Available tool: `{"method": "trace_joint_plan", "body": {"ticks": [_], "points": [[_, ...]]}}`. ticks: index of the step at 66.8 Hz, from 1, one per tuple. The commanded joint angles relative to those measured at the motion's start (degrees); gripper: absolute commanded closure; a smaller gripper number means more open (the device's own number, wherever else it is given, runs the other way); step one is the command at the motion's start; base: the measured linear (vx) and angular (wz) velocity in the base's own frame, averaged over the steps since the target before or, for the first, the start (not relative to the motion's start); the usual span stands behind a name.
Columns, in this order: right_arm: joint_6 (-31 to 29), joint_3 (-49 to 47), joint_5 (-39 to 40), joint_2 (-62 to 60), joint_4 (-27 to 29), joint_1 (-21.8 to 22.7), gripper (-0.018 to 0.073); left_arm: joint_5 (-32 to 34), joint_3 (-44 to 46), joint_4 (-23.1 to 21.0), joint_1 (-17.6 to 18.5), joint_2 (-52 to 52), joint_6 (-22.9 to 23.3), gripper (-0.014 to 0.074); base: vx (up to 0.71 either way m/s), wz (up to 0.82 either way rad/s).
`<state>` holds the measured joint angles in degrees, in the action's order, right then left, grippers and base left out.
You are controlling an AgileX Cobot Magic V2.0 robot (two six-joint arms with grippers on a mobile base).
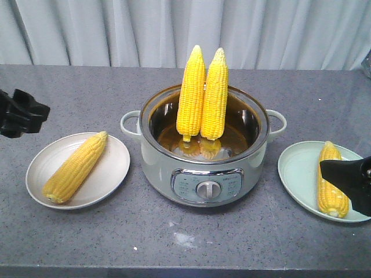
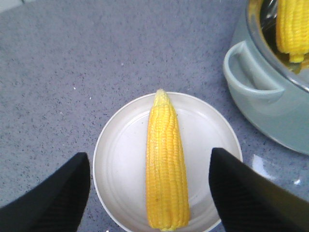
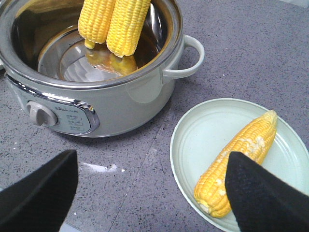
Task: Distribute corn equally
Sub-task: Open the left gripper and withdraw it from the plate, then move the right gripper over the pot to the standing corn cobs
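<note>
Two corn cobs (image 1: pixel 202 95) stand upright in the grey-green cooker pot (image 1: pixel 156 168), tips up, leaning on its back rim; they also show in the right wrist view as cobs (image 3: pixel 114 21). One cob (image 1: pixel 76 166) lies on the white plate (image 1: pixel 113 174) at the left, seen as a cob (image 2: pixel 165 162) from the left wrist. Another cob (image 1: pixel 331 180) lies on the pale green plate (image 1: pixel 295 171) at the right. My left gripper (image 2: pixel 150 193) hangs open above the white plate, empty. My right gripper (image 3: pixel 151 191) is open beside the green plate (image 3: pixel 203 130), empty.
The pot has side handles (image 1: pixel 130 123) and a front control panel with a knob (image 1: pixel 207 189). A white glare (image 3: pixel 99 167) marks the grey speckled counter in front of the pot. Grey curtains hang behind the counter's far edge.
</note>
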<state>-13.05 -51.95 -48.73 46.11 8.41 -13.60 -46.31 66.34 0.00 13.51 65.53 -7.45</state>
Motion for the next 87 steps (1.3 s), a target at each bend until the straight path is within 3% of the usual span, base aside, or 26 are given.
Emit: {"method": "trace_joint_plan", "body": {"ticks": [1,23,65,87], "points": [[-0.32,-1.38,3.69,-0.24,-0.05,0.02,-0.0031,6.15,-1.21,-0.85,0.02,-5.88,-0.07,0.0094,0.00,0.00],[-0.32,-1.38,3.69,-0.24,-0.05,0.02,-0.0031,9.67,-9.00,-0.79,0.02,-16.38,-0.07,0.0094,0.00,0.00],[-0.20,-1.38,7.87,-0.17,4.24,0.02,-0.0031,9.43,-9.00,-0.79,0.02,-16.59,-0.07,0.0094,0.00,0.00],[-2.34,-6.23,11.92,12.46,5.52,0.02,-0.0031,9.37,-9.00,-0.79,0.02,-16.59,-0.07,0.0094,0.00,0.00]]}}
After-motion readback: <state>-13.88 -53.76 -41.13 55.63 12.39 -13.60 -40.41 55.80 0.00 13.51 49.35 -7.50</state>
